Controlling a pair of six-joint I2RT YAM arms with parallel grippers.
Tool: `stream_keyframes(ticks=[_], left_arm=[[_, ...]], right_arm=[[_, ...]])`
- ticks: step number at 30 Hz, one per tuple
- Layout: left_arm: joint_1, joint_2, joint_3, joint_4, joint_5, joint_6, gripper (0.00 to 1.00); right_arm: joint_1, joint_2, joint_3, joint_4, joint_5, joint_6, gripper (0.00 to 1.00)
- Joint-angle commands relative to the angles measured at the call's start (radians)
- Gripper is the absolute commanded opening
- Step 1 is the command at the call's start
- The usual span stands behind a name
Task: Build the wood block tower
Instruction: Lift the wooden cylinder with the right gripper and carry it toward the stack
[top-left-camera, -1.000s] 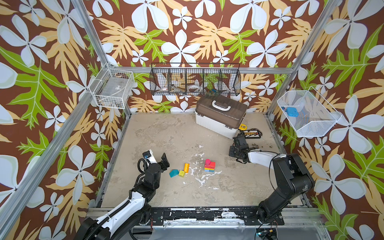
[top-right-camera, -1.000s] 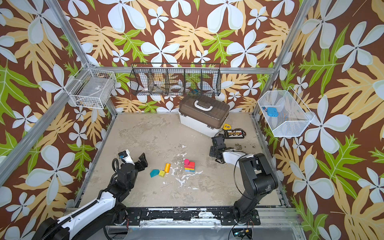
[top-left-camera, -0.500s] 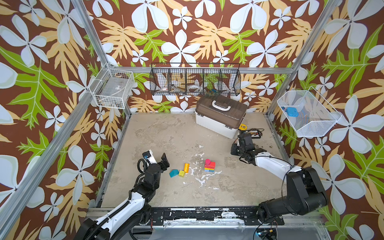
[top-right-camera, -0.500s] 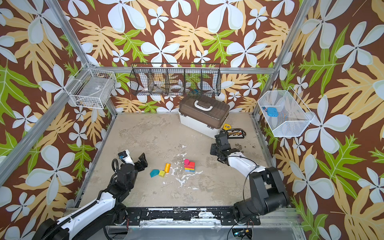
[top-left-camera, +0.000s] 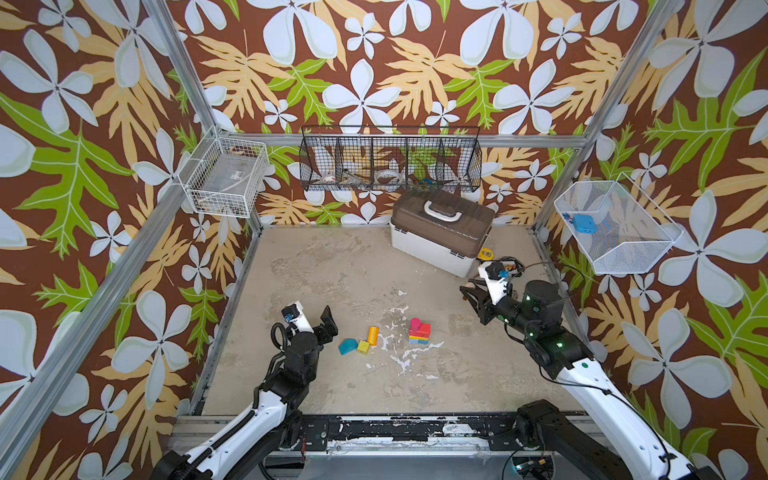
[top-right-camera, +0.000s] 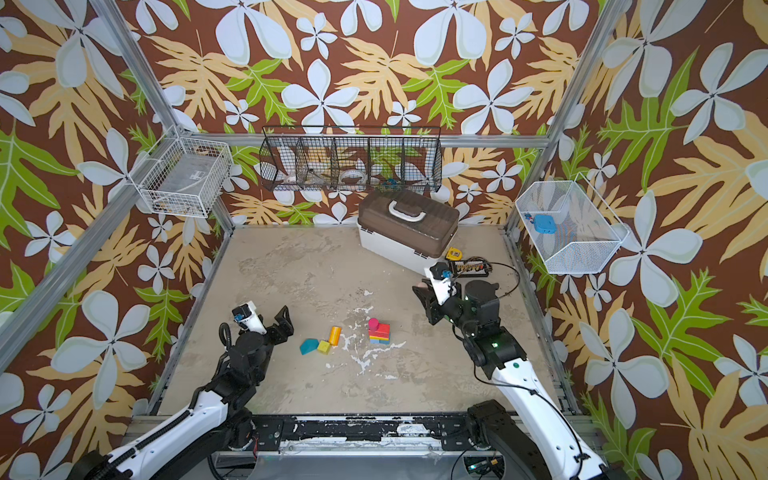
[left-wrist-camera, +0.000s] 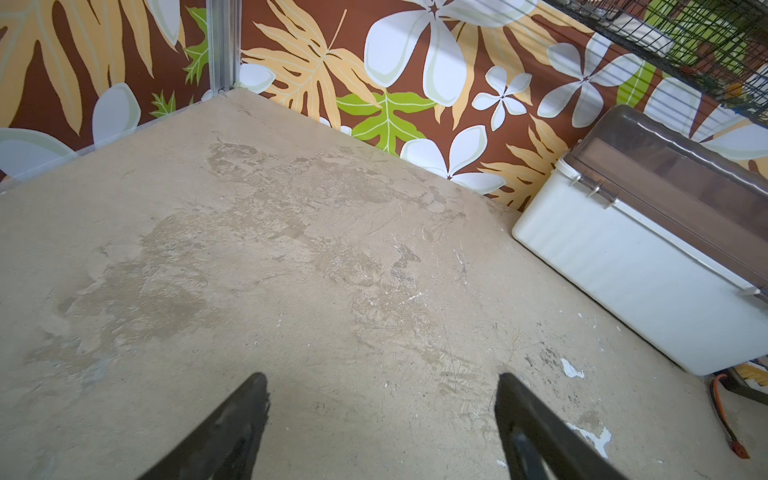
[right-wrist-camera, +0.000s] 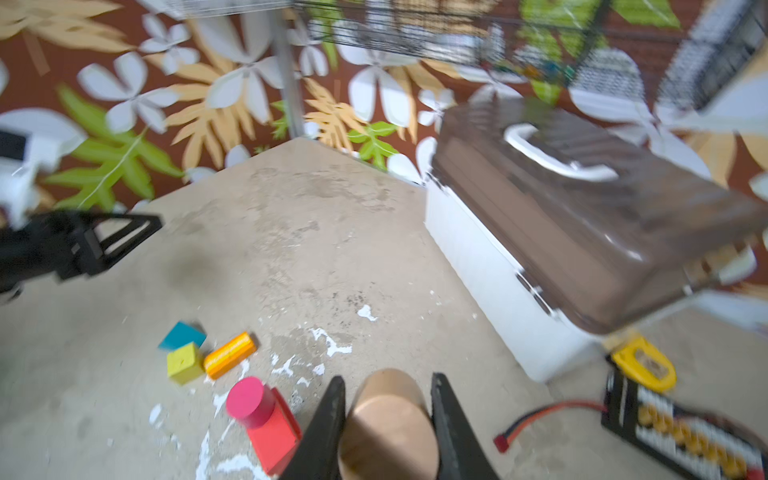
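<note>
The short tower (top-left-camera: 419, 331), a pink cylinder (right-wrist-camera: 249, 401) on a red block over blue and yellow ones, stands mid-floor. A teal roof piece (top-left-camera: 347, 345), a yellow cube (top-left-camera: 363, 347) and an orange cylinder (top-left-camera: 372, 335) lie just left of it. The right arm reaches in from the front, and the right gripper (right-wrist-camera: 388, 378), raised near the white case (top-left-camera: 440, 245), clamps a bare wood cylinder (right-wrist-camera: 388, 424). The left gripper (left-wrist-camera: 381, 376) hovers low beside the loose blocks, jaws wide and empty.

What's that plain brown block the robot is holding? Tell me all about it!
It is a bare wood block, tan and unpainted, rounded like a cylinder. The right tool is shut on it, a black finger pressing each side. It seems lifted off the table, touching no other block.
</note>
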Motion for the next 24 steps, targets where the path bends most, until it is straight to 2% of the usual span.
stream_keyframes(ticks=[1,3,9,20,24], left_arm=[[0.002,-0.005,-0.005,0.024,0.006,0.005,0.87],[0.002,-0.009,-0.006,0.024,0.004,0.004,0.87],[0.002,-0.009,-0.008,0.035,0.028,0.014,0.88],[0.002,-0.021,-0.021,0.07,0.093,0.047,0.9],[0.002,-0.02,-0.021,0.071,0.095,0.048,0.9]], right_arm=[[0.006,-0.028,-0.01,-0.065,-0.201,-0.32,0.0],[0.006,-0.023,-0.006,-0.096,-0.198,-0.356,0.0],[0.012,0.081,0.058,-0.195,-0.284,-0.431,0.0],[0.129,0.238,0.11,-0.295,-0.151,-0.47,0.0],[0.149,0.298,0.101,-0.28,-0.145,-0.49,0.0]])
